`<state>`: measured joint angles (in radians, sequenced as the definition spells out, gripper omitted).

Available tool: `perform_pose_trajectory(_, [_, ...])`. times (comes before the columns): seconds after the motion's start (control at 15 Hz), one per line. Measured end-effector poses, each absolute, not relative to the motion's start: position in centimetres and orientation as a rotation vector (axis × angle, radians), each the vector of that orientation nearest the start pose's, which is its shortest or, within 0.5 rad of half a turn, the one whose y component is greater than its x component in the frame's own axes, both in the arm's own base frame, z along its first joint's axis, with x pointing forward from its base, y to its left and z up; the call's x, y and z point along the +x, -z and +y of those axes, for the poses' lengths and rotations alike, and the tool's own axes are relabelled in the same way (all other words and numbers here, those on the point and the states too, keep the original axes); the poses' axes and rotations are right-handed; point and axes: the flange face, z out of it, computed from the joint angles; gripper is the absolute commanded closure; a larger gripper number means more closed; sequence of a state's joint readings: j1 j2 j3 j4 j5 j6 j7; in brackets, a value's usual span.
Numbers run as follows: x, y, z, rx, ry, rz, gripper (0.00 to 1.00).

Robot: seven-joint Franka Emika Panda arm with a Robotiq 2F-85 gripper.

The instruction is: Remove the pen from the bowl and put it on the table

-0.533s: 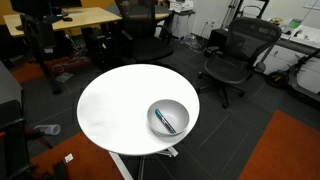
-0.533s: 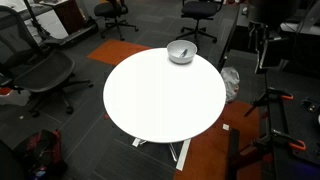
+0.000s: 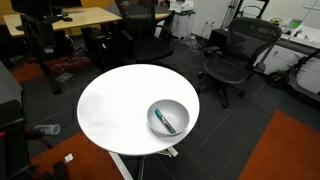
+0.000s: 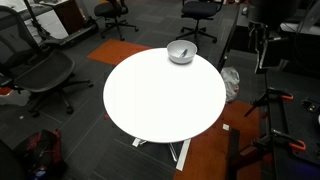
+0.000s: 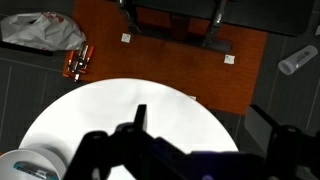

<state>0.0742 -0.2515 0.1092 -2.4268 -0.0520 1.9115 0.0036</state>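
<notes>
The light grey bowl (image 3: 170,117) stands near the edge of the round white table (image 3: 112,105). The dark teal pen (image 3: 166,121) lies inside it. In an exterior view the bowl (image 4: 181,52) sits at the far edge of the table (image 4: 160,100); the pen shows as a small dark stroke inside it. In the wrist view my gripper (image 5: 205,125) hangs high above the table (image 5: 100,110). Its two dark fingers are wide apart with nothing between them. The bowl's rim (image 5: 25,167) shows at the bottom left corner, well off to the side of the fingers.
Black office chairs (image 3: 232,55) and wooden desks (image 3: 75,18) surround the table. More chairs (image 4: 40,70) stand on a dark floor with an orange carpet patch (image 5: 170,60). A white plastic bag (image 5: 42,30) lies on the floor. A stand with cables (image 4: 265,40) is beside the table.
</notes>
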Motion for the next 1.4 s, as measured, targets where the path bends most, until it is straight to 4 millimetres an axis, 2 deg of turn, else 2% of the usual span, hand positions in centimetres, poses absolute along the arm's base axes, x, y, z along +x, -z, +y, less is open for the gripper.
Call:
perform_pose_trajectory(0.27, [42.2, -38.7, 6.6, -3.188, -0.348, -0.274, 0.0])
perform_pose_trajectory(0.47, [43.5, -39.7, 5.2, -3.166, -0.236, -0.184, 0.0])
perform_pose_trajectory(0.93, [47.2, -41.9, -0.2, -3.039, 0.069, 0.271, 0.0])
perform_pose_trajectory(1.4, [50.9, -41.6, -5.9, -2.867, 0.275, 0.777, 0.0])
